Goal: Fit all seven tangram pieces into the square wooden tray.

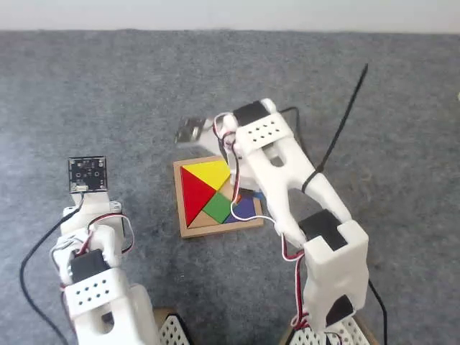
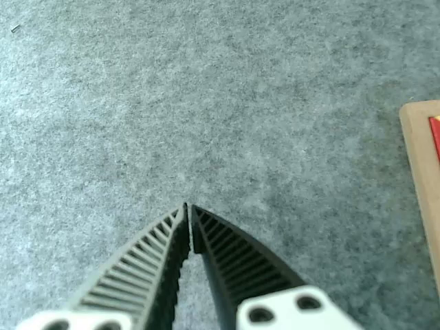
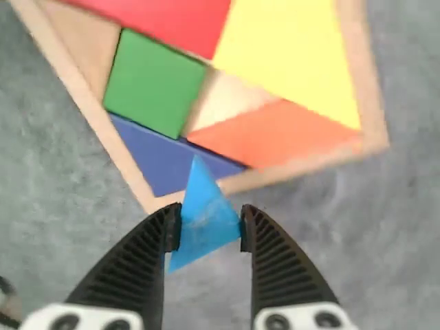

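Pinched between the jaws of the right gripper [image 3: 210, 214], which are parted only to the piece's width: small light-blue triangular tangram piece [image 3: 201, 206], tip over the rim of the square wooden tray [image 3: 375, 103].

Seated in tray: red triangle [image 3: 172, 17], yellow triangle [image 3: 295, 55], green square [image 3: 152, 82], dark-blue triangle [image 3: 172, 158], orange parallelogram [image 3: 275, 134].

Left bare: a triangular patch of wood [image 3: 223, 100] between green, yellow and orange, and another beside green and red.

Judged step: carrying blue triangle to a gap.

Needed next: advance over the central patch, rotate to match its edges, lower flat, release.

Parked over grey felt [image 2: 206, 103] beside the tray: left gripper [image 2: 188, 206], closed and empty.
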Motion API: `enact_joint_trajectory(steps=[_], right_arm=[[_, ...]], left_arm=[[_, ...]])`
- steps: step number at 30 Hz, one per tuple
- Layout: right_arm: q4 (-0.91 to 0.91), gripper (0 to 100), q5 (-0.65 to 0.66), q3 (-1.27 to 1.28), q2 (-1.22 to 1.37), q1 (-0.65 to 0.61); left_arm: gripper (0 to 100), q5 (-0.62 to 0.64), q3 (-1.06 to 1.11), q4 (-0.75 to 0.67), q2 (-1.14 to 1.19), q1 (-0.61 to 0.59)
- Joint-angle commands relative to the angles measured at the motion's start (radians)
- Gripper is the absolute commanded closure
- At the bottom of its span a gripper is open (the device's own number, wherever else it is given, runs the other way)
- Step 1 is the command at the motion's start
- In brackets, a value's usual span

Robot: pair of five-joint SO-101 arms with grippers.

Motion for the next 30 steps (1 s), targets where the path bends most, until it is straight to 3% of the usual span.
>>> enact_joint_trajectory(steps=[1,9,16,19,24,30], right_arm=[[-0.073,98.9,0.180,-0.002,-0.073,-0.024],[-0.173,97.6,0.186,-0.003,0.047,-0.094],[-0.125,69.4,0.222,-0.005,0.050,-0.096],[-0.105,62.7,0.221,0.002,-0.012,-0.090],[-0.054,64.3,0.199,0.057,-0.136,-0.091],[-0.136,71.7,0.100,0.298,-0.349,-0.088]], left_arm=[[99,0.005,-0.038,-0.015,0.003,0.000],[99,0.005,-0.038,-0.015,0.003,-0.002],[99,0.005,-0.038,-0.015,0.003,-0.002],[99,0.005,-0.038,-0.015,0.003,-0.002],[99,0.005,-0.038,-0.015,0.003,-0.002],[99,0.005,-0.038,-0.015,0.003,-0.003]])
